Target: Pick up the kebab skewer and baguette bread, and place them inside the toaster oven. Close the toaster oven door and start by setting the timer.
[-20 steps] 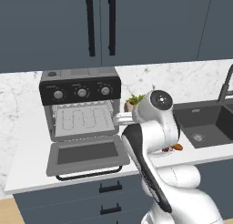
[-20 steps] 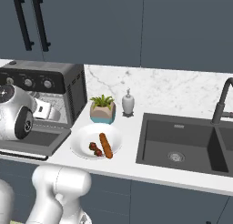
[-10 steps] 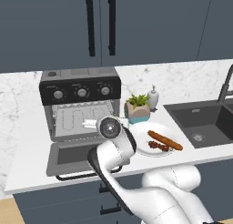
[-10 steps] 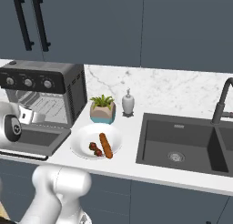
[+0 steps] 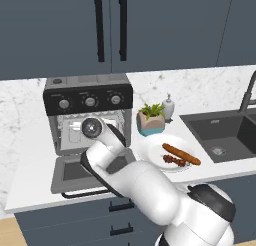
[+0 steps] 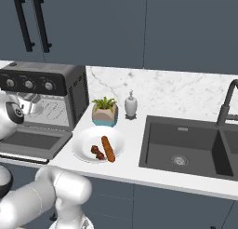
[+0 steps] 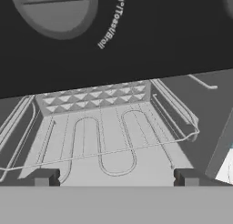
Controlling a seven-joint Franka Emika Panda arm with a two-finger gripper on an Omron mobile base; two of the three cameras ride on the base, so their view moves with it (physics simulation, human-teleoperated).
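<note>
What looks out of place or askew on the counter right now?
Nothing stands out. The toaster oven door hangs open and level, the kebab skewer and baguette bread lie together on the white plate, and the open hand points at the wire rack.

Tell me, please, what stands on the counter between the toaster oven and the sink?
Between the toaster oven and the sink, the right base view shows a white plate holding the baguette bread and kebab skewer, a potted plant and a small white bottle.

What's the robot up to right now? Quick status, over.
Tool open, empty, at toaster oven mouth. Door down. Kebab skewer and baguette bread on plate. Nothing in the way.
</note>
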